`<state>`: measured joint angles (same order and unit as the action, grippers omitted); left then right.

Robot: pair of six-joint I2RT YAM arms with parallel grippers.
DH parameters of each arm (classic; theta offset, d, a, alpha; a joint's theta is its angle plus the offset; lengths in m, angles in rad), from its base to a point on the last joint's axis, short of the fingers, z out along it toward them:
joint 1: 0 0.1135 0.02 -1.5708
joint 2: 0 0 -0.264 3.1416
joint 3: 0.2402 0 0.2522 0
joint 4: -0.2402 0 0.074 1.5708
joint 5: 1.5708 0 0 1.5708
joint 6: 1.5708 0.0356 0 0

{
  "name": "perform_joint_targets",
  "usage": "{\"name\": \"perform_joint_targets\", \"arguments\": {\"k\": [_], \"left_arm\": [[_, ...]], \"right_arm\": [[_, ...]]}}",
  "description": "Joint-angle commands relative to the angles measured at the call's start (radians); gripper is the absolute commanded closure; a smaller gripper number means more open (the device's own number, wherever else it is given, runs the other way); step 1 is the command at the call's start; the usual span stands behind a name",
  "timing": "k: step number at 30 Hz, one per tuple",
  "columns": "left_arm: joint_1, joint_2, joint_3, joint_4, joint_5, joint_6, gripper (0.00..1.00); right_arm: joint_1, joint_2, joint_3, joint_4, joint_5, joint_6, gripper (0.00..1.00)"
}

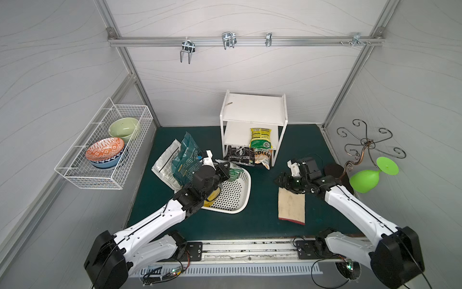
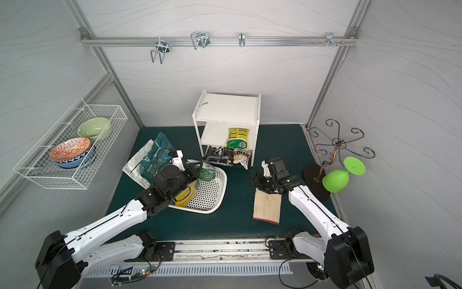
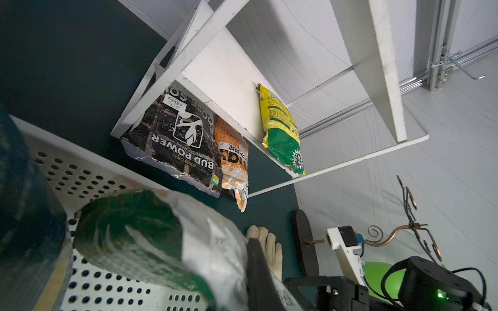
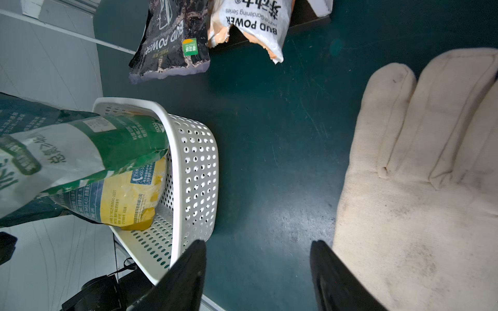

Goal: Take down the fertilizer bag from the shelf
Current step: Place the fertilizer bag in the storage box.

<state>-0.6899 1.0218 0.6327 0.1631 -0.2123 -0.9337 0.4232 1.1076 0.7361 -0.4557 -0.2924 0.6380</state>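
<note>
Dark green mat [image 1: 262, 220] between grey walls; left gripper [image 1: 228, 169] clamping green-white bag [image 1: 236, 172], right gripper [image 4: 257, 269] empty, agape.

A green and white fertilizer bag [image 1: 235, 172] is held over the white basket. The white shelf [image 1: 253, 117] is seen behind, with a yellow bag [image 1: 260, 140] on it.

Shelf [image 1: 253, 110] at the back, middle of the mat [image 1: 262, 220]. One bag [image 1: 260, 138] on its lower board, two bags [image 1: 240, 156] poking out underneath. Perforated basket [image 1: 237, 197] in front-left with bags in it, glove [image 1: 292, 206] off to the right.
</note>
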Motion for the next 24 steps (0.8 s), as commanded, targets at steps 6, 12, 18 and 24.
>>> {"name": "perform_joint_targets", "arguments": {"k": [6, 12, 18, 24], "left_arm": [[0.065, 0.157, 0.046, 0.248, -0.107, 0.077, 1.00], [0.144, 0.265, 0.119, 0.297, -0.077, 0.077, 1.00], [0.171, 0.264, 0.152, 0.213, -0.050, 0.079, 0.30], [0.170, 0.138, 0.110, 0.146, -0.110, 0.100, 0.01]], "right_arm": [[0.005, 0.018, 0.006, -0.007, -0.012, -0.001, 0.35], [0.005, 0.014, 0.013, -0.026, 0.008, -0.021, 0.35], [0.005, 0.014, 0.015, -0.026, 0.010, -0.027, 0.35], [0.003, 0.026, 0.049, -0.034, 0.017, -0.041, 0.35]]}}
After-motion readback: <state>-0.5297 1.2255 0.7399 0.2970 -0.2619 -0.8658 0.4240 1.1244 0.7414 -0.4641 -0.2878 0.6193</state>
